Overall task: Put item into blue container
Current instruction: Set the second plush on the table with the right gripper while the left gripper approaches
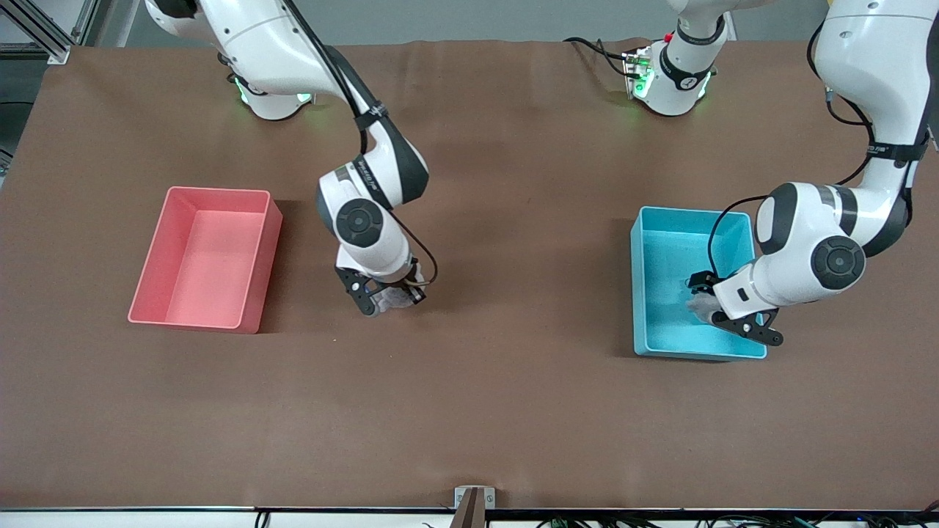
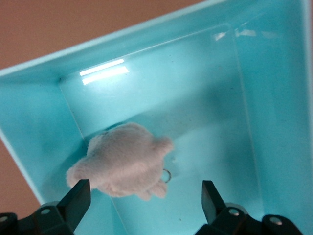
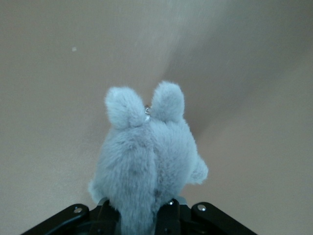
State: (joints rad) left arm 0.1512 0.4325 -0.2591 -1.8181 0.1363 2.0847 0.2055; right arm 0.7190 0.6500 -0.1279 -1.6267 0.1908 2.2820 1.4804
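The light blue container (image 1: 664, 293) stands toward the left arm's end of the table. A pale pinkish plush toy (image 2: 124, 161) with a small metal ring lies on its floor (image 2: 205, 112). My left gripper (image 1: 726, 308) hangs open just above the toy, its fingers (image 2: 78, 200) wide apart and touching nothing. Over the middle of the brown table, my right gripper (image 1: 389, 297) is shut on a grey plush toy (image 3: 146, 156) with two round ears, which shows in the front view as a pale tuft (image 1: 400, 297).
A pink bin (image 1: 205, 257) of the same size stands empty toward the right arm's end of the table. Bare brown tabletop lies between the two bins and along the edge nearest the front camera.
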